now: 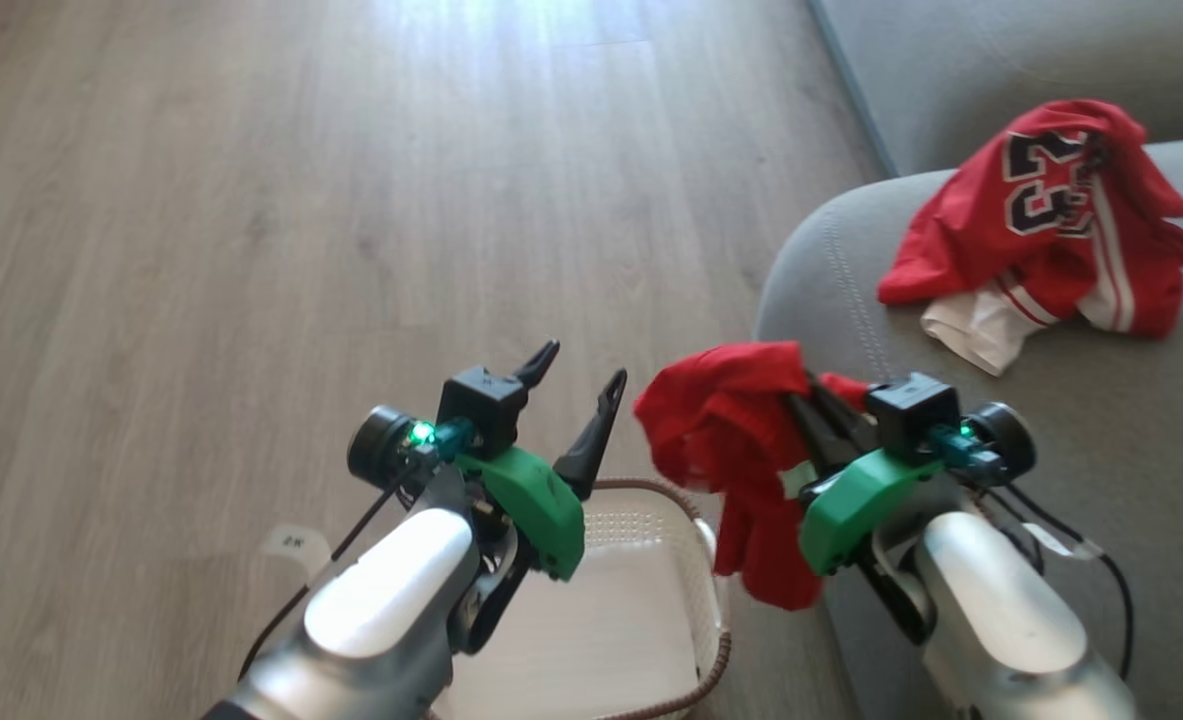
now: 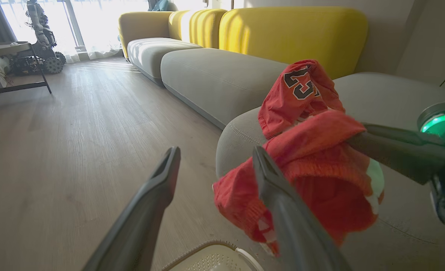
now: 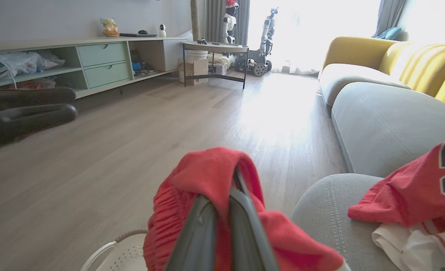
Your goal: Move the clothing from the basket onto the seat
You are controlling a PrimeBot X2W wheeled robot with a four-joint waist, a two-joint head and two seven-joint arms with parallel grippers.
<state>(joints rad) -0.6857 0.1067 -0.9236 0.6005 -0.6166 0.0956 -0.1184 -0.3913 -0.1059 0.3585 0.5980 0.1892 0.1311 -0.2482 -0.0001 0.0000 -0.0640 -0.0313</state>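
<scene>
Currently, in the head view, the right gripper [image 1: 809, 395] at lower centre-right is clamped on a bunched red garment [image 1: 726, 430]. The cloth hangs between the basket [image 1: 651, 520] at the bottom edge and the rounded corner of the grey seat [image 1: 1101, 450]. The left gripper [image 1: 583, 365] is beside it at lower centre, its fingers spread wide and holding nothing. At upper right a numbered jersey [image 1: 1041, 220] lies crumpled on the seat. What shows of the basket's inside looks bare.

From the left wrist view, the held garment droops at centre-right, in front of the jersey and the seat's edge. Its lower folds hang below the level of the cushion top.

In the right wrist view, the two fingers at bottom centre are pressed together with red cloth draped over them. The seat corner is at lower right.

The carry looks like the step in hand. It would go best by lifting enough for the dangling hem to clear the cushion lip, then swinging towards the frame's right. The release should come well onto the seat beside the jersey, not at the edge where the cloth could slide off.
</scene>
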